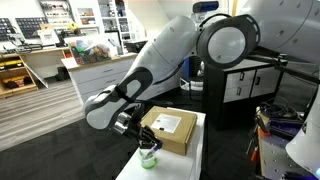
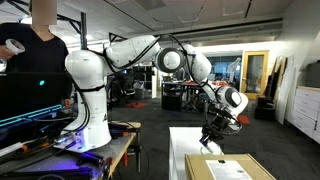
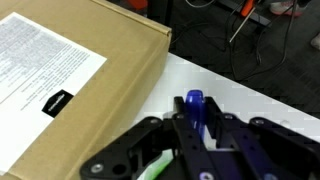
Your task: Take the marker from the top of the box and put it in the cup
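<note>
Marker (image 3: 194, 103) sits btwn my claw (image 3: 198, 130) fingers in wrist view. Only its blue end shows, poking up past the black links, the rest is hidden behind them. Claw is nearly closed, pinched on the marker, nothing else in it.

Cup (image 3: 150, 168) shows as a pale green patch at the bottom edge of wrist view, partly covered by my finger links. Can't tell from there whether the marker tip is inside the rim. In an exterior view the cup (image 1: 150, 155) stands on the white bench (image 1: 195, 150), just beside the near corner of the box (image 1: 172, 128), w/ my claw (image 1: 146, 140) right above it, pointing down. Marker is small but can be made out in that view.

Box (image 3: 90, 90) is tan cardboard, lying flat on the bench (image 3: 250, 90), w/ a white printed label (image 3: 40, 60) on top. Its top face is bare apart from that label.

In an exterior view my claw (image 2: 212, 138) hangs low over the bench (image 2: 182, 150), close above the cup. Cup is visible there.

Bkgd: black cabinet (image 1: 245, 85) behind the bench, and a person (image 2: 35, 40) in dark top at far side of the arm base.
</note>
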Robot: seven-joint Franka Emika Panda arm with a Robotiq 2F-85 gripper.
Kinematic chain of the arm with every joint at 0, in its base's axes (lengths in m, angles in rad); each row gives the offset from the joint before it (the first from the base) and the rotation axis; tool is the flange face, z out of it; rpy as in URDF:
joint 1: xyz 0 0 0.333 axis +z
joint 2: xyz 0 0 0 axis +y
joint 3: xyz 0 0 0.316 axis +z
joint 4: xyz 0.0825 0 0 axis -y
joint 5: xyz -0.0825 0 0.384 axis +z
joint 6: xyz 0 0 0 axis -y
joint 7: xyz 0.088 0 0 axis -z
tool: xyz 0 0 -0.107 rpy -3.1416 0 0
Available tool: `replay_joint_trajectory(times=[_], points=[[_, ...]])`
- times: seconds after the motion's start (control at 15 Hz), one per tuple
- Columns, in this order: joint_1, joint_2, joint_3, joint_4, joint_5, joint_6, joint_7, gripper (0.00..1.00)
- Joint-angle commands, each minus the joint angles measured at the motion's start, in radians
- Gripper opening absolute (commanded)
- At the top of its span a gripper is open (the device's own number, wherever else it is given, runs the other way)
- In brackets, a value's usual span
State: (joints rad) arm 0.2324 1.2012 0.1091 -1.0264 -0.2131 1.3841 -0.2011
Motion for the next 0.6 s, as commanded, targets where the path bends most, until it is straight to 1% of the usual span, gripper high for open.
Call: replay_joint_trajectory(times=[0.0,0.2,0.4,0.47,0.53], points=[[0.011,0.029,-0.009,0.069,0.001,-0.053,-0.013,0.53],[0.010,0.030,-0.010,0.081,0.002,-0.051,-0.011,0.73],[0.004,0.012,-0.003,0.067,-0.004,-0.037,-0.006,0.93],[0.004,0.006,-0.003,0.063,-0.005,-0.031,-0.005,0.98],[0.003,-0.002,-0.001,0.060,-0.003,-0.021,-0.003,0.99]])
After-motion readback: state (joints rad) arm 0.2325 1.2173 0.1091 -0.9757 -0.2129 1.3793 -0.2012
